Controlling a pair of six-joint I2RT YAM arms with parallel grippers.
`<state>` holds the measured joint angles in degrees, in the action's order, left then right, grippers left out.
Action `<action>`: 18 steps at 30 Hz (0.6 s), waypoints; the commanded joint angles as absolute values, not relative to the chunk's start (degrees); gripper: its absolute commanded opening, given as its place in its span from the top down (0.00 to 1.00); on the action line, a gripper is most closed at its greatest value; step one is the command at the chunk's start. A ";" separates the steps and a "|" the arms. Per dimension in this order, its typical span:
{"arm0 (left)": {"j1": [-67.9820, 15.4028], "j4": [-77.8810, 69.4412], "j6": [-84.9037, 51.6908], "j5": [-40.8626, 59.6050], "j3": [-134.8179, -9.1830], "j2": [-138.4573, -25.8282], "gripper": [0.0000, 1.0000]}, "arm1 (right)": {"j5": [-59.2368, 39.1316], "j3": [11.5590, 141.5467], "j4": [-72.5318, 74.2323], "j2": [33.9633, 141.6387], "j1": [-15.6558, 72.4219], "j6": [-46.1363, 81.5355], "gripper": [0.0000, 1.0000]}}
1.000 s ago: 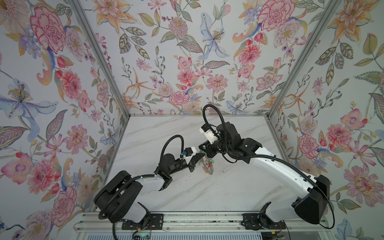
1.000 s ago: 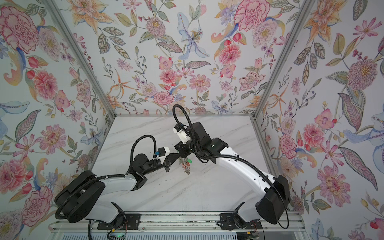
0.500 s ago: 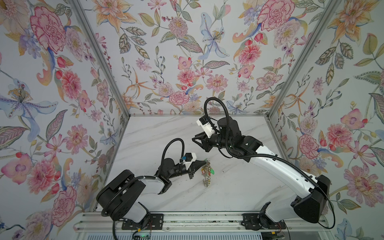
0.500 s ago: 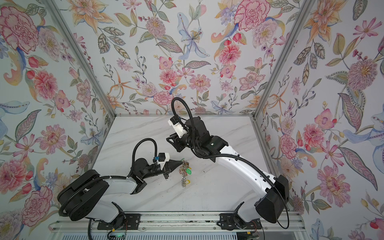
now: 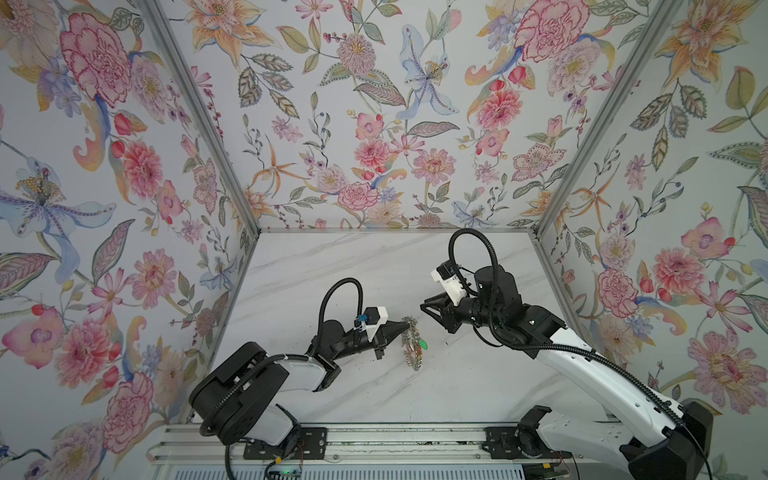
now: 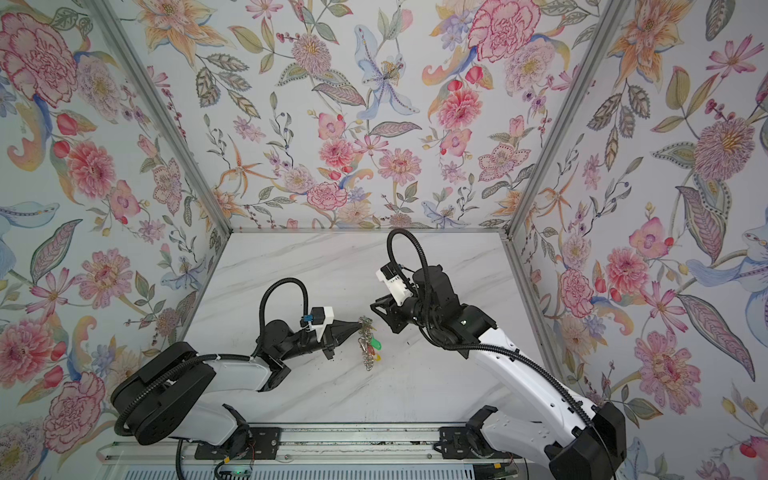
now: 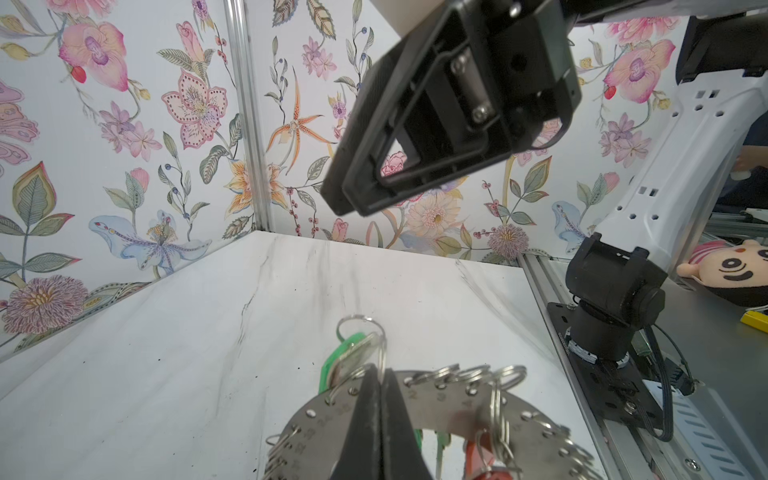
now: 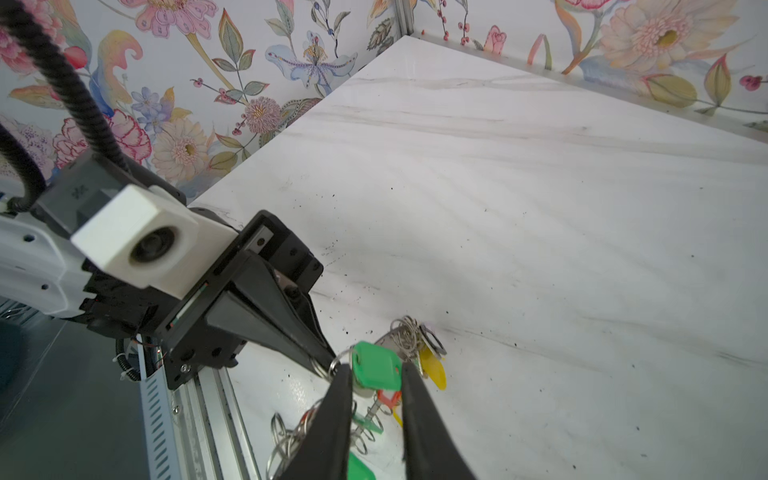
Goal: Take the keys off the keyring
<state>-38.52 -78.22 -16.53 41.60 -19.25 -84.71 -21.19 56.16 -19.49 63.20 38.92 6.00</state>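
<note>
Pinches the keyring point(image 7: 440, 405) by its rim with the left gripper point(image 7: 380, 376), shut tight on the flat grey metal. Lets the keys point(image 5: 413, 349) dangle from it in one bunch, with green, yellow and red tags, near the middle of the table point(image 5: 374, 270). Cannot tell if the lowest keys touch the table or not. Stretches the left arm point(image 5: 299, 370) low and nearly flat, from the front rail point(image 5: 374, 440) toward the middle.

Holds nothing in the right gripper point(image 5: 424, 308). Leaves a small gap between its two fingers point(image 8: 332, 415). Shows a green tag point(image 8: 376, 365) through that gap in the right wrist view, but does not touch it. Hangs in the air near the top of the keyring, a little apart from it, and points its tips at the left gripper. Lifts the right arm point(image 5: 590, 361) up from the front right corner and bends it over toward the middle.

Has a white marble top with grey streaks and tiny dark specks. Has walls point(image 5: 374, 124) on three sides, covered in paper with pink, orange and blue flowers. Shows a soft toy point(image 7: 731, 270) with a smiling face past the rail in the left wrist view.
</note>
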 commanded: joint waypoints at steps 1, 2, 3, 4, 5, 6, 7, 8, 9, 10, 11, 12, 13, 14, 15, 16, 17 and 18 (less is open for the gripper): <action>-37.63 -86.13 -18.56 41.48 -19.27 -85.22 1.00 | -23.74 52.65 -19.60 61.57 38.18 7.40 0.73; -37.53 -86.99 -19.11 41.62 -19.16 -85.50 1.00 | -23.88 51.66 -19.35 61.44 37.98 7.78 0.72; -37.32 -87.80 -19.80 41.73 -19.11 -85.73 1.00 | -23.91 50.70 -19.21 61.50 37.92 7.95 0.70; -37.19 -88.23 -20.22 41.77 -19.07 -85.86 1.00 | -23.43 50.10 -19.06 61.61 37.94 8.02 0.67; -37.09 -88.48 -20.70 42.05 -19.16 -85.86 1.00 | -22.91 49.19 -18.45 61.55 37.88 8.17 0.64; -37.09 -88.62 -21.04 42.34 -19.32 -85.93 1.00 | -22.59 48.35 -17.27 61.42 37.93 8.33 0.62; -37.09 -88.62 -21.22 42.61 -19.40 -85.96 1.00 | -22.21 47.85 -16.43 61.35 37.91 8.44 0.61; -37.07 -88.60 -21.34 42.80 -19.42 -85.87 1.00 | -22.02 47.33 -15.42 61.35 37.93 8.41 0.60; -37.07 -88.43 -21.36 42.86 -19.42 -85.79 1.00 | -21.99 47.14 -14.47 61.43 37.89 8.44 0.59; -37.06 -88.18 -21.35 42.88 -19.42 -85.62 1.00 | -22.07 46.95 -13.75 61.65 37.91 8.36 0.59; -37.07 -87.79 -21.23 43.04 -19.42 -85.39 1.00 | -22.12 46.83 -12.76 61.83 37.94 8.26 0.59; -37.04 -87.39 -21.27 43.23 -19.47 -85.11 1.00 | -22.16 46.66 -11.65 62.03 37.97 8.09 0.58; -37.04 -86.81 -21.15 43.37 -19.60 -84.92 1.00 | -22.05 46.58 -10.93 62.20 37.97 7.96 0.58; -37.09 -86.29 -21.00 43.37 -19.62 -84.53 1.00 | -21.78 46.68 -10.26 62.44 37.95 7.83 0.58; -37.11 -85.55 -20.72 43.42 -19.66 -84.11 1.00 | -21.80 46.71 -9.54 62.57 37.97 7.74 0.58; -37.01 -84.93 -20.39 43.33 -19.64 -83.75 1.00 | -21.87 46.83 -9.18 62.73 38.05 7.73 0.58; -37.08 -84.09 -20.16 43.32 -19.63 -83.35 1.00 | -22.04 47.05 -8.74 62.90 38.13 7.73 0.58; -37.04 -83.48 -19.76 43.24 -19.77 -82.98 1.00 | -22.92 47.31 -8.54 63.10 38.21 7.70 0.58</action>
<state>-37.50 -80.86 -20.40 41.85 -19.11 -85.41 -22.13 47.13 -11.84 62.39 38.15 7.97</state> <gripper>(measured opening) 0.047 0.419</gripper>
